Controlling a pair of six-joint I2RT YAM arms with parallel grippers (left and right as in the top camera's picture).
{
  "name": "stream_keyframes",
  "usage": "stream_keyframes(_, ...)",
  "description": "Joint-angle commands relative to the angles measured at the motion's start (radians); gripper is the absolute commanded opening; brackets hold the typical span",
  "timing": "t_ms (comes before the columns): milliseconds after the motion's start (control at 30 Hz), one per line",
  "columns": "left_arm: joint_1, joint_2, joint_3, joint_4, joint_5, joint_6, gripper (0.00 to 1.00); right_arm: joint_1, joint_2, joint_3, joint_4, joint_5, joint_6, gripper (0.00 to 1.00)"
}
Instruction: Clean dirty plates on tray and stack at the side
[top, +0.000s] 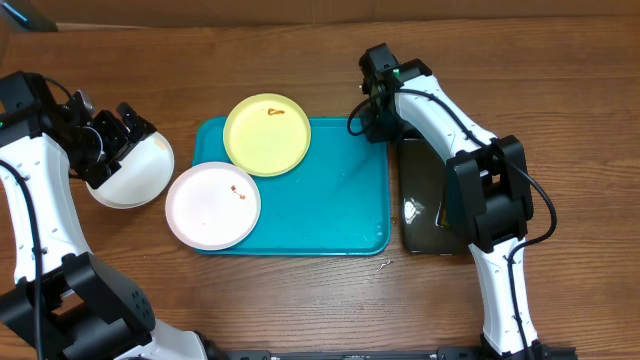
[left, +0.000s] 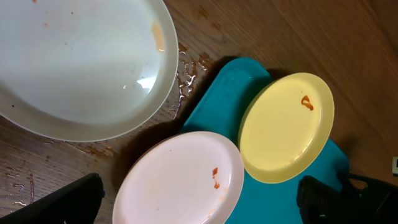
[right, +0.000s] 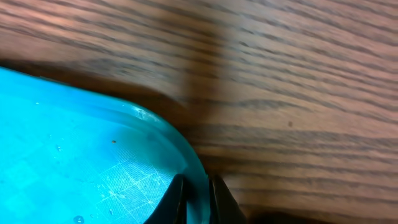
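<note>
The right gripper (right: 198, 188) is pinching the tray (right: 74, 155) at its corner rim, while the left gripper (top: 118, 135) is gaping above a plate (top: 135, 178).

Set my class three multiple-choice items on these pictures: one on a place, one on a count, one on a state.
1. Where does the yellow plate lie on the tray?
A near right corner
B middle
C far left corner, overlapping the rim

2. How many plates are in view?
A three
B two
C four

3. What is the right gripper doing?
A open above the tray
B shut on the tray's rim
C shut on a plate

Key:
1 C, as the overhead view shows.
2 A: the yellow plate, a white plate on the tray's left edge, and a second white plate off the tray.
3 B, since its fingers pinch the rim.
</note>
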Motion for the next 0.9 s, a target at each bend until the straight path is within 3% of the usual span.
stream_keyframes(0, 0.000, -0.014, 0.017, -0.002, -0.003, 0.023, 1.00, -0.025, 0.005, 0.032, -0.028, 0.163, 0.004, 0.11)
stream_keyframes(67, 0.000, -0.014, 0.017, -0.002, -0.002, 0.022, 1.00, -0.022, 0.005, 0.062, -0.046, 0.163, 0.004, 0.22)
stream_keyframes(100, 0.000, -0.014, 0.017, -0.002, -0.002, 0.023, 1.00, -0.022, 0.005, 0.086, -0.061, 0.158, 0.004, 0.33)
stream_keyframes(167, 0.000, -0.014, 0.017, -0.002, -0.003, 0.022, 1.00, -0.022, 0.005, 0.145, -0.095, 0.136, 0.004, 0.43)
stream_keyframes(333, 0.000, -0.014, 0.017, -0.002, -0.002, 0.022, 1.00, -0.021, 0.005, 0.354, -0.219, -0.019, 0.005, 0.55)
stream_keyframes(533, 0.000, -0.014, 0.017, -0.002, -0.003, 0.022, 1.00, 0.013, 0.005, 0.519, -0.345, -0.197, 0.010, 0.57)
stream_keyframes(867, 0.000, -0.014, 0.017, -0.002, -0.003, 0.023, 1.00, -0.007, 0.005, 0.533, -0.514, 0.002, 0.375, 0.48)
